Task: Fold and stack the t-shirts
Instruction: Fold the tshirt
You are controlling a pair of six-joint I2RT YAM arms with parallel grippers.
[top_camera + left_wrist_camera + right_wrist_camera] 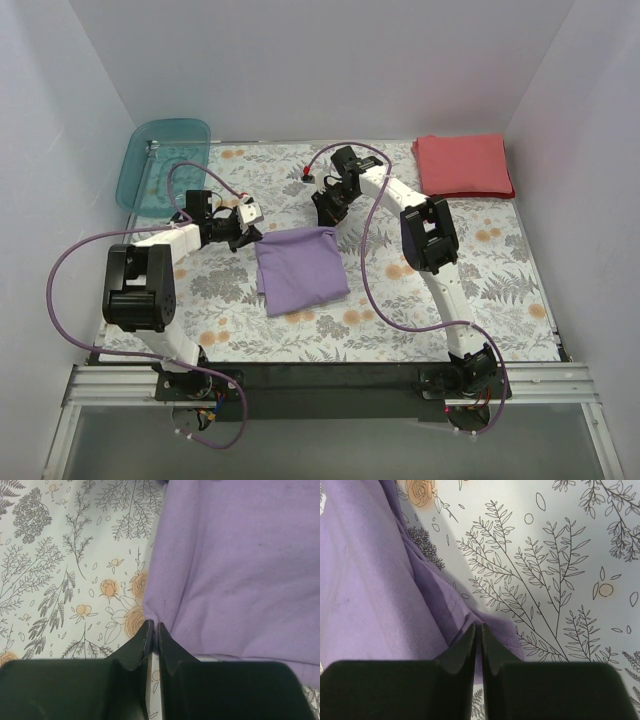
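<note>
Noted lavender shirt (300, 270) lying folded into a rough rectangle near the middle of the surface (500, 280), slightly skewed, long side running near to far. Found coral-red shirt (463, 165) folded flat at the far right corner, well apart from the lavender one. Logged teal bin (135, 175) at the far left corner, partly over the surface edge.

Located left gripper (245, 235) at the far left corner of the lavender shirt, arm bent in low from the left. Seen from the left wrist: fingers (142, 642) pressed together, clenched on the shirt's edge, with cloth (235, 565) puckering in creases toward the tips. Recorded floral print of the surface (60, 555) bare to the left of that edge.

Located right gripper (327, 220) at the far right corner of the same shirt, arm reaching in from the right. Seen from the right wrist: fingers (492, 645) drawn nearly together, pinching a layered hem of the lavender cloth (360, 590) at the tips. Recorded a shadow beside the hem and bare leaf print (560, 555) to the right.

Observed the shirt's body flat on the surface in the overhead view, the right grasped corner low against it, the left one slightly raised.
</note>
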